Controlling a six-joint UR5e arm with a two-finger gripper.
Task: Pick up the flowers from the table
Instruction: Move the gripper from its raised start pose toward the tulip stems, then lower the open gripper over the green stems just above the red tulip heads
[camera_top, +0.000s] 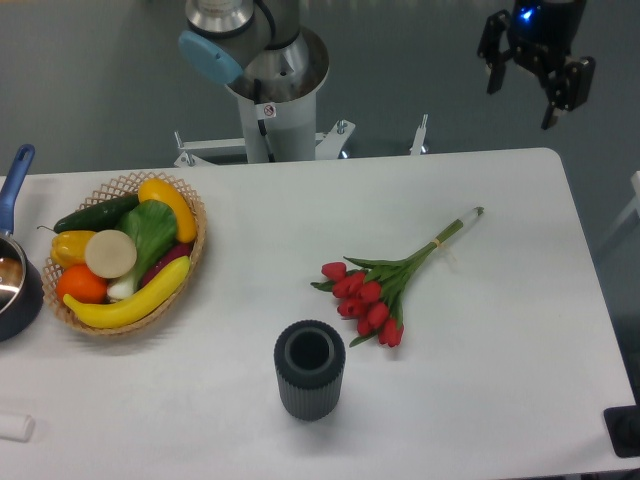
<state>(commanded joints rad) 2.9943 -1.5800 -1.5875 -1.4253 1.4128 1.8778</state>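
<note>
Overhead, my gripper (521, 105) hung beyond the far right corner of the table (480, 400), its two fingers (553, 98) spread wide and holding nothing, pointing down over the grey floor rather than over the tabletop. My arm's base column (272, 90) stood behind the far edge, carrying a small white sticker with a red mark that I could not read. The flowers (383, 287) lay flat right of centre, red heads toward the near side, the tied stems running up and right toward the far right corner. Bare white surface lay on every side of them. A dark ribbed cup (310, 368) stood upright near the heads, down and to their left, apart from them. A wicker basket (190, 262) of vegetables sat at the left, with a pot (14, 285) at the left edge.
</note>
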